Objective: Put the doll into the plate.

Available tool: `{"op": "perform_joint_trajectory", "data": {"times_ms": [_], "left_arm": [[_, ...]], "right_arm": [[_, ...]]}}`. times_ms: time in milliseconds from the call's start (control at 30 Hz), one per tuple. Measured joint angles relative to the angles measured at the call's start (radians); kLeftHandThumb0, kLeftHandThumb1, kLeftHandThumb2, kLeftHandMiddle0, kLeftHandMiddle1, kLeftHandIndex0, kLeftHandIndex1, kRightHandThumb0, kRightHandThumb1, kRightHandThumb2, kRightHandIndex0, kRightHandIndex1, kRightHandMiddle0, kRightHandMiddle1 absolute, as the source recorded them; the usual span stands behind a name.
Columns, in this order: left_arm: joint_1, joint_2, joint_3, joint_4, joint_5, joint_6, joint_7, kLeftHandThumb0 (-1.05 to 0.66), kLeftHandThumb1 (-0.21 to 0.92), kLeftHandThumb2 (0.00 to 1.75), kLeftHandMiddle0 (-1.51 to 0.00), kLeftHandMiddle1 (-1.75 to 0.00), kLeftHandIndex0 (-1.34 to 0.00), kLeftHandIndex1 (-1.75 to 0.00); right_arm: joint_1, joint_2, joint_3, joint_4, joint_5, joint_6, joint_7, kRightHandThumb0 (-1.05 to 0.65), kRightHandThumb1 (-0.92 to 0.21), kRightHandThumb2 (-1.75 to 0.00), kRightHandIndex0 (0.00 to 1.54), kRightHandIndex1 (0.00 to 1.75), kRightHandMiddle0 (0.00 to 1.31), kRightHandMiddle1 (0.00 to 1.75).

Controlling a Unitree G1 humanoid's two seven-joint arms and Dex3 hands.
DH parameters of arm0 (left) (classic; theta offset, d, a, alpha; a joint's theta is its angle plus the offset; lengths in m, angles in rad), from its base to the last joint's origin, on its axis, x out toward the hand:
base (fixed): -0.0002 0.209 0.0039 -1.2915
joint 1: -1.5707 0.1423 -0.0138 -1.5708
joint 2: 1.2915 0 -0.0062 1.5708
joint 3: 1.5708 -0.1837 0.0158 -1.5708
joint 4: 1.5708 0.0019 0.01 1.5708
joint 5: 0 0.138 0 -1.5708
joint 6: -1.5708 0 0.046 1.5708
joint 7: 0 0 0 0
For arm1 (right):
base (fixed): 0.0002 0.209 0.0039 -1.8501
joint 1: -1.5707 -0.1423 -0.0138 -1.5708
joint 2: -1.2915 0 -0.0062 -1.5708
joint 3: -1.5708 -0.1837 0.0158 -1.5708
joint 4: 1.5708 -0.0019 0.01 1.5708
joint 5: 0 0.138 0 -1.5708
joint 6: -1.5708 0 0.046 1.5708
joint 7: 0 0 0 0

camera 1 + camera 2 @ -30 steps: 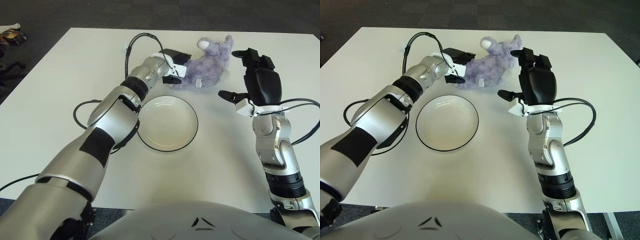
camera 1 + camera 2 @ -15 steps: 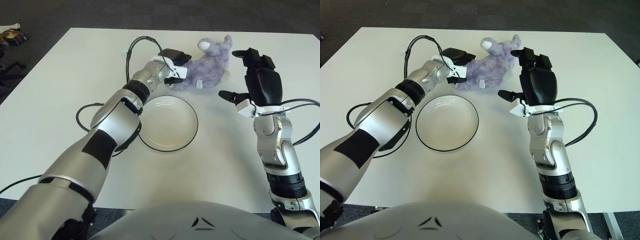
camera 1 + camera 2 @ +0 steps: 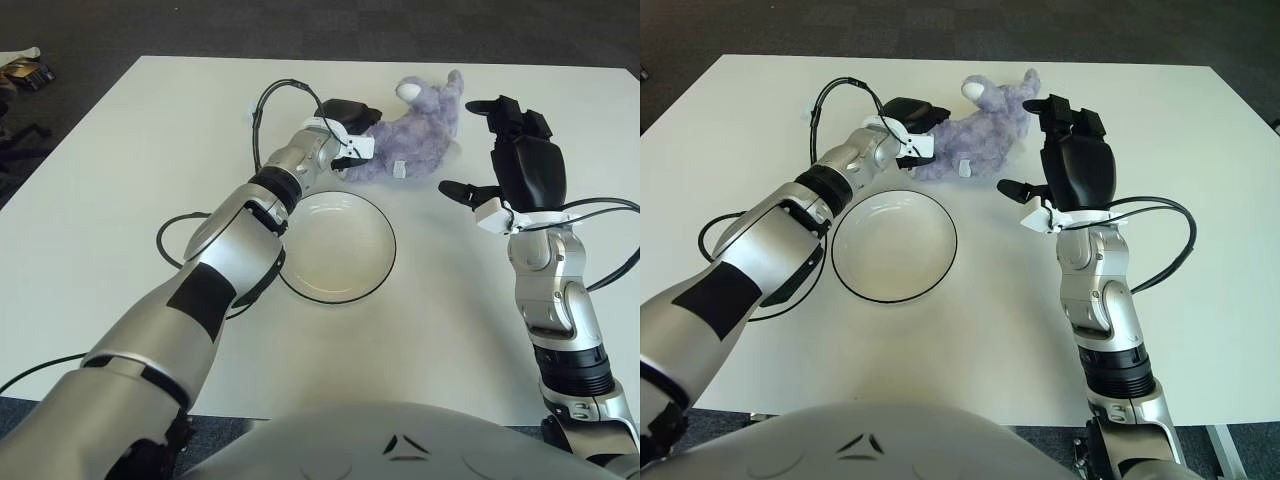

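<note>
A purple plush doll [image 3: 415, 135] lies on its side at the far middle of the white table [image 3: 120, 170]. My left hand [image 3: 347, 128] reaches across to the doll's left end, its fingers closed above and below that end and touching the fur. A white plate [image 3: 338, 246] with a dark rim sits empty in front of the doll, just beneath my left forearm. My right hand [image 3: 520, 165] is raised open just right of the doll, palm turned toward it, thumb pointing left, a small gap away from the plush.
Black cables [image 3: 262, 100] loop from my left arm over the table [image 3: 172, 232] and arch above the wrist. Another cable [image 3: 610, 205] hangs from my right forearm. Dark floor lies past the table's far edge, with small clutter at the top left [image 3: 25, 68].
My left hand has turned a little in place, its fingers closing further on the doll's left end. The right hand, doll and plate have stayed where they were.
</note>
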Motion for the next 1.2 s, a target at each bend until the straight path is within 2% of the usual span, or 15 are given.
{"op": "perform_joint_trajectory", "data": {"times_ms": [400,600,767,1033,1200], "left_arm": [[0.003,-0.014,0.01,0.01,-0.004,0.018,0.026,0.54,0.14,1.53,-0.75,-1.75,-1.0,-1.75],[0.004,-0.012,0.008,0.009,-0.002,0.014,0.03,0.55,0.13,1.54,-0.76,-1.75,-1.01,-1.75],[0.011,-0.008,0.008,-0.008,-0.002,0.003,0.04,0.55,0.12,1.56,-0.77,-1.75,-1.02,-1.75],[0.022,0.014,0.008,-0.036,-0.002,-0.016,0.04,0.56,0.11,1.57,-0.78,-1.75,-1.03,-1.75],[0.035,0.034,0.009,-0.064,-0.002,-0.049,0.045,0.56,0.1,1.57,-0.79,-1.75,-1.01,-1.75]], "right_arm": [[-0.011,-0.014,0.001,0.015,-0.027,0.041,0.04,-0.64,-0.36,-0.87,0.14,0.61,0.0,0.89],[-0.068,-0.033,0.008,0.064,-0.043,0.058,0.074,-0.62,-0.33,-0.88,0.13,0.6,0.0,0.87],[-0.137,-0.077,0.011,0.155,-0.033,0.027,0.075,-0.61,-0.29,-0.9,0.14,0.6,0.0,0.87],[-0.192,-0.136,0.022,0.226,-0.01,-0.026,0.102,-0.69,-0.27,-0.89,0.16,0.62,0.0,0.9],[-0.225,-0.181,0.036,0.266,-0.008,-0.048,0.155,-0.74,-0.33,-0.84,0.11,0.6,0.0,0.83]]}}
